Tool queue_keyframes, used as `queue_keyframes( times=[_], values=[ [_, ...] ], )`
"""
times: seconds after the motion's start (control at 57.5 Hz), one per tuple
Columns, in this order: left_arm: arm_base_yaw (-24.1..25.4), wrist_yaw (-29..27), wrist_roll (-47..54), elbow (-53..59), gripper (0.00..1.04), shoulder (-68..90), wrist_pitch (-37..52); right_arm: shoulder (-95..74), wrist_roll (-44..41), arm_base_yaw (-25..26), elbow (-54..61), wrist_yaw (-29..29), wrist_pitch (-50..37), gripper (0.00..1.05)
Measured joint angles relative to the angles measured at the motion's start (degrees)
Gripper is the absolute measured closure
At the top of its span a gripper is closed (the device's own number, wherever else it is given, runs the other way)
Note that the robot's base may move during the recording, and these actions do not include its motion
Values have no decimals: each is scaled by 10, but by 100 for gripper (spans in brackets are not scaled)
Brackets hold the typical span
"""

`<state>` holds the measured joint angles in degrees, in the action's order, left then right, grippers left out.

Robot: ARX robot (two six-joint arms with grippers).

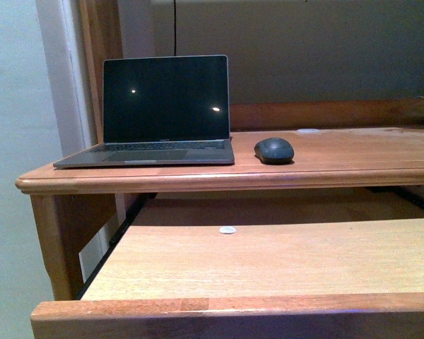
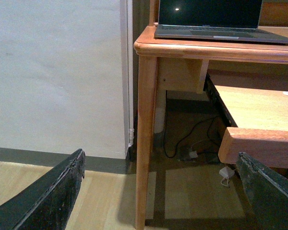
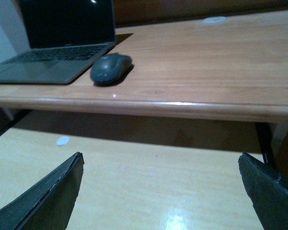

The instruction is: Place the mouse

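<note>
Right up close, your right gripper [image 3: 160, 155] shows two dark fingers [image 3: 48, 196] spread wide with nothing between them. They hang over the pale pull-out tray [image 1: 283, 261]. Your left gripper [image 2: 161, 155] is just as wide apart and also empty. It sits low beside the desk's left leg [image 2: 146, 143], over the floor, where some cables [image 2: 197, 143] lie under the desk.

The tray is drawn out below the desk top and holds only a tiny white round disc [image 1: 227, 229] near its back edge.

On the wooden desk [image 1: 360, 152] above, you see an open laptop [image 1: 164, 106] with a dark screen at the left. The mouse [image 1: 274, 150] rests flat on the desk top, just beside the laptop's right front corner and apart from it by a narrow gap. It sits a little back from the desk's rounded front edge.

From the right wrist view the mouse's long axis runs roughly front to back, close to parallel with the laptop's right side. You cannot tell which end carries the buttons.
</note>
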<state>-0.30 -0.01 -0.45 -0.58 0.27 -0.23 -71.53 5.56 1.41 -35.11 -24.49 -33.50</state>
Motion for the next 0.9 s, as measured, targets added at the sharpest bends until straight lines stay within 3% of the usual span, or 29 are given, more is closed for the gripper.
queue_keyframes(
  times=[0.226, 0.504, 0.713, 0.904],
  values=[
    [0, 0, 0, 0, 8, 0, 0, 62, -24, 96, 111, -135, 2, 7],
    [0, 0, 0, 0, 8, 0, 0, 82, -82, 158, 207, -257, 8, 7],
    [0, 0, 0, 0, 8, 0, 0, 57, -112, 143, 236, -232, -18, 7],
    [0, 0, 0, 0, 8, 0, 0, -54, -106, 35, 240, -134, -145, 7]
  ],
)
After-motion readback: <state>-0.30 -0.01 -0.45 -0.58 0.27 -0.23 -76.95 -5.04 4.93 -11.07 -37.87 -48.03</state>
